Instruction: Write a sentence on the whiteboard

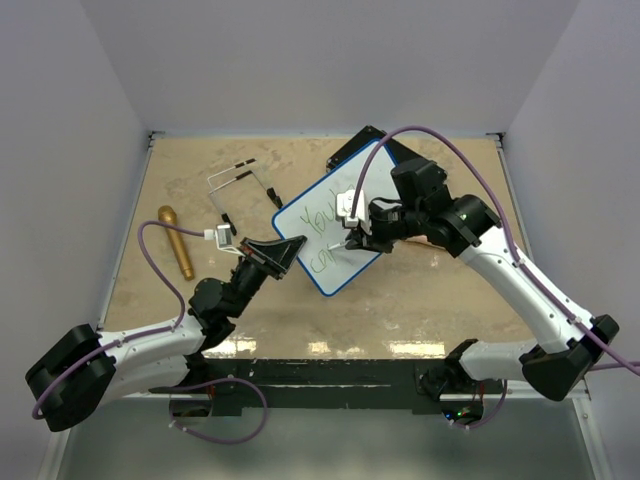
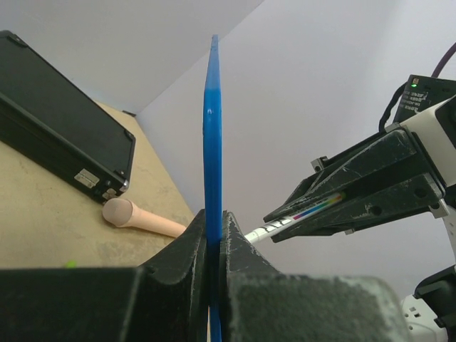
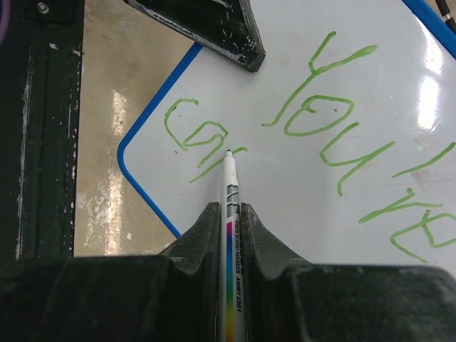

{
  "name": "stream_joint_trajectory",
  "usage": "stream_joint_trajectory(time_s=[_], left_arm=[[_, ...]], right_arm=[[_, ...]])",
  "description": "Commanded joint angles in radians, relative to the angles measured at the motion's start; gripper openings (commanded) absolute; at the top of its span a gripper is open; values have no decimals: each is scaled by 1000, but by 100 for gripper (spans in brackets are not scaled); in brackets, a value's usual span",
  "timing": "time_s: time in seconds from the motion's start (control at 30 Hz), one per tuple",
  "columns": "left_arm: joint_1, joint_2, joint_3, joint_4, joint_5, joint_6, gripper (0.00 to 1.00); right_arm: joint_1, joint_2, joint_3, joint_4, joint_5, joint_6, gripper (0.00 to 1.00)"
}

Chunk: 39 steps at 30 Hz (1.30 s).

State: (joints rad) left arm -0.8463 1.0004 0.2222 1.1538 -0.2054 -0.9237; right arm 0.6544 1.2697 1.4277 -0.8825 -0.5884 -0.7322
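While the beige table point(image 1: 420, 300) fills most of the top view, the whiteboard point(image 1: 332, 203) sits at its middle, turned diagonally, white with a thin blue rim. Its far corner overlaps the black case point(image 1: 352, 142), which lies at the far side of the table; whether the board rests on the case I cannot tell.

From the left, the left gripper point(image 1: 280, 252) meets the board's near-left edge. In the left wrist view its fingers point(image 2: 189, 246) are pressed onto either face of the board point(image 2: 212, 128), which shows edge-on as a blue strip between them.

From the right, the right gripper point(image 1: 355, 235) hangs over the board's near half. Its fingers point(image 3: 203, 231) pinch a white marker point(image 3: 231, 206) by the barrel, rainbow band showing, the tip pointing away from the camera.

Left of the board, a thin wire frame point(image 1: 240, 190) lies on the table, and near the left edge a golden rod with a rounded end point(image 1: 177, 243) lies well apart from the board.

Green and handwritten, the sentence point(image 3: 335, 121) runs in two lines on the board point(image 3: 320, 214): "You're" on one, and on the other only the letters "ca" plus a partial stroke. The marker tip sits at that last stroke, apparently touching the surface.
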Motion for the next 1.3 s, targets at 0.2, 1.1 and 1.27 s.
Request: stream_joint_trajectory(time_s=[0.2, 1.1, 1.27], left_arm=[[3, -6, 35, 222, 18, -35, 0], [9, -52, 37, 182, -2, -15, 0], [10, -42, 40, 190, 1, -17, 0]], right_arm=[[1, -4, 20, 73, 56, 63, 0], [-29, -49, -70, 63, 44, 39, 0], [-24, -33, -58, 45, 1, 28, 0]])
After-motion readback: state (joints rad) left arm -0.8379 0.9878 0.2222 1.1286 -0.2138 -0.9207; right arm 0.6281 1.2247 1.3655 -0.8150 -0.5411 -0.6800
